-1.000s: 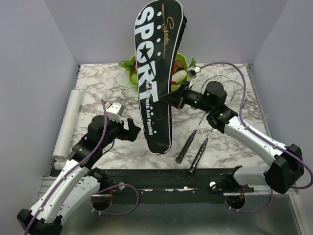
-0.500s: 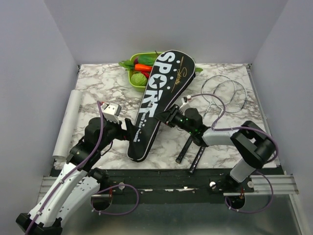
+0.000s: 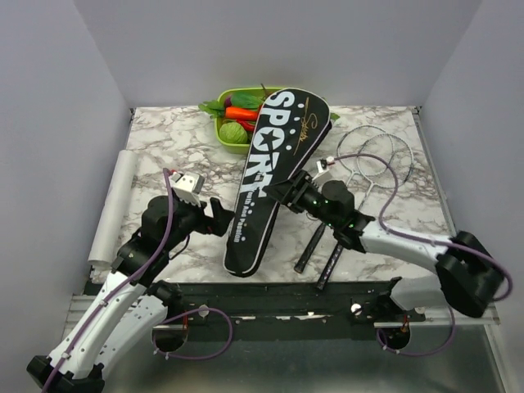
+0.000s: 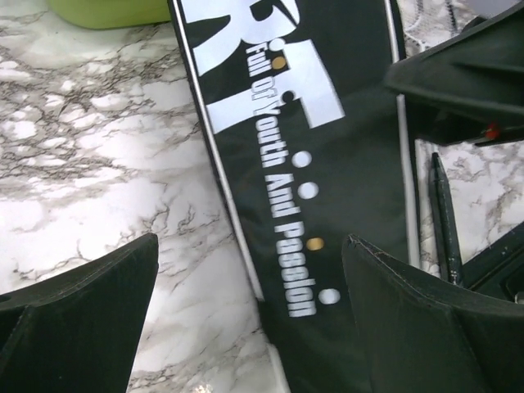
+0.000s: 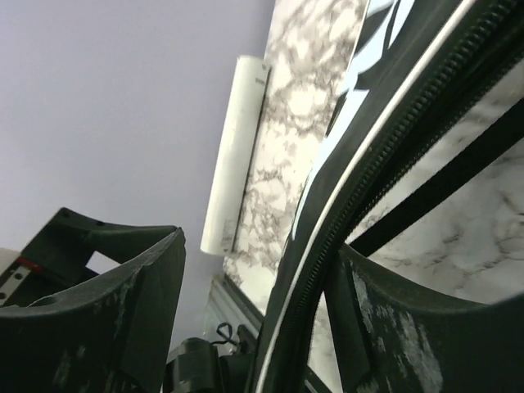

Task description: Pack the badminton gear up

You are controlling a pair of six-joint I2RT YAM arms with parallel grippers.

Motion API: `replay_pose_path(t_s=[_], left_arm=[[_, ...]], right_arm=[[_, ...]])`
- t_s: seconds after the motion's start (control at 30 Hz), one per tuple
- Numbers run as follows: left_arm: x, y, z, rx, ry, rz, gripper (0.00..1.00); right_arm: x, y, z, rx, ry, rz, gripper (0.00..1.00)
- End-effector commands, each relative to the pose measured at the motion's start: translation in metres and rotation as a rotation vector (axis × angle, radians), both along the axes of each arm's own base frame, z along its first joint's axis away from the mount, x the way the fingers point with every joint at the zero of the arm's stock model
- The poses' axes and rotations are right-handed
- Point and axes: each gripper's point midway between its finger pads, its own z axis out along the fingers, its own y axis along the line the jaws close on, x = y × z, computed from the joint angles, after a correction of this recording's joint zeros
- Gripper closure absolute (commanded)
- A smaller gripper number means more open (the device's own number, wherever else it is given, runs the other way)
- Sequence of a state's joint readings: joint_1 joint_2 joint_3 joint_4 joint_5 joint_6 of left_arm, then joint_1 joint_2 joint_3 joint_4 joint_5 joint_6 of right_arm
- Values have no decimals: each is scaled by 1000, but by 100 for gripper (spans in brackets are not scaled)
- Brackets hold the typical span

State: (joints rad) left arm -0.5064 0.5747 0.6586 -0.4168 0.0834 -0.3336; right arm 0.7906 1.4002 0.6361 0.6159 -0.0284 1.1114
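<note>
The long black "SPORT" bag (image 3: 266, 180) slants diagonally above the table, its wide end resting on the green tray. My right gripper (image 3: 284, 195) is open at the bag's right edge; in the right wrist view the zipped edge (image 5: 372, 155) runs between the spread jaws (image 5: 260, 246) and leans on one finger. My left gripper (image 3: 219, 218) is open too, its jaws (image 4: 251, 246) straddling the bag's left edge (image 4: 327, 164) just above it. Two silver rackets (image 3: 372, 160) lie to the right, black handles (image 3: 311, 244) pointing at me.
The green tray (image 3: 219, 131) of toy vegetables stands at the back, partly under the bag. A white roll (image 3: 115, 205) lies along the left edge of the table. One racket handle (image 4: 442, 213) lies close beside the bag's narrow end.
A second ago the right gripper held the bag upright in the air. The bag has come down towards the table, and the right jaws have opened and let it go.
</note>
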Motion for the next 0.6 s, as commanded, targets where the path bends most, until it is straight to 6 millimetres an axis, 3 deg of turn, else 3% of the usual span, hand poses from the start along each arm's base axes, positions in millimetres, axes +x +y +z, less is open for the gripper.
replay_pose_path(t_s=[0.0,0.1,0.2,0.4,0.57], left_arm=[[-9,-22,9,-73,-25,-119,1],[-14,-35,3,-88,26,-168,1],[-11,-34,4,-93,22,-133,1],[-6,-37,13,-102,24,-122,1],[-4,-38,11,-75,38,-117,1]], right_arm=[[-7,-74,-33,-356,30,-191,23],[-16,-111,-37,-499,19,-257,18],[-22,-122,-41,-589,7,-229,14],[-31,-117,-52,-657,54,-148,14],[-29,-92,-66,-659,86,-45,14]])
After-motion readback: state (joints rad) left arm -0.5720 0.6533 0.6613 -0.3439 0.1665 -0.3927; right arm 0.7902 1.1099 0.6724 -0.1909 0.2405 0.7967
